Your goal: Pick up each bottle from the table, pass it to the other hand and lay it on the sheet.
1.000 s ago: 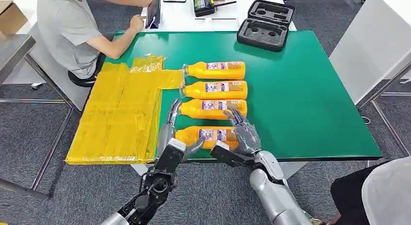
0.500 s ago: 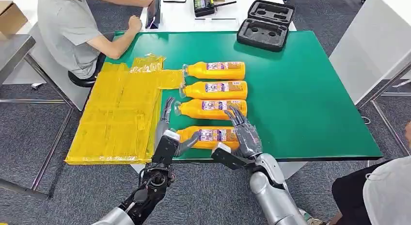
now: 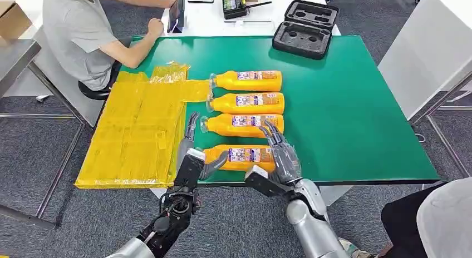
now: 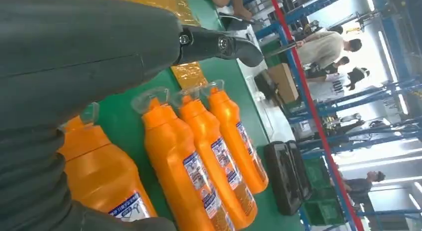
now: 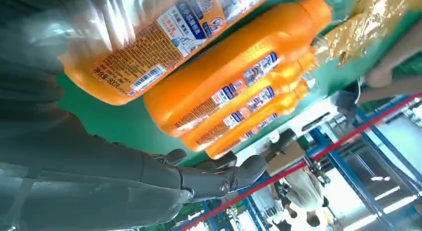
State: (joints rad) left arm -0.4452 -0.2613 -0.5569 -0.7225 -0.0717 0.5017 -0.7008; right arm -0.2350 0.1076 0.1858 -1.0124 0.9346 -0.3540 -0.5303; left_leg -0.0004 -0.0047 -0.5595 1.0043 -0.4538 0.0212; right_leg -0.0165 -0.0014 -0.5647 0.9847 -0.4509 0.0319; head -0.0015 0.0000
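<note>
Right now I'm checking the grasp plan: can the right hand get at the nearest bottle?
Probably yes. The right hand is at the base end of the nearest bottle, fingers spread over it, and nothing lies between them. The left hand is at its cap end.

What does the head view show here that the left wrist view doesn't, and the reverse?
Head view alone: the right hand at the nearest bottle, a seated person, and the whole yellow sheet. Left wrist view alone: a close look at the bottles' clear caps, plus blue racking and people standing beyond the table. Both share: four orange bottles lying side by side on the green table, the left hand and the black case.
</note>
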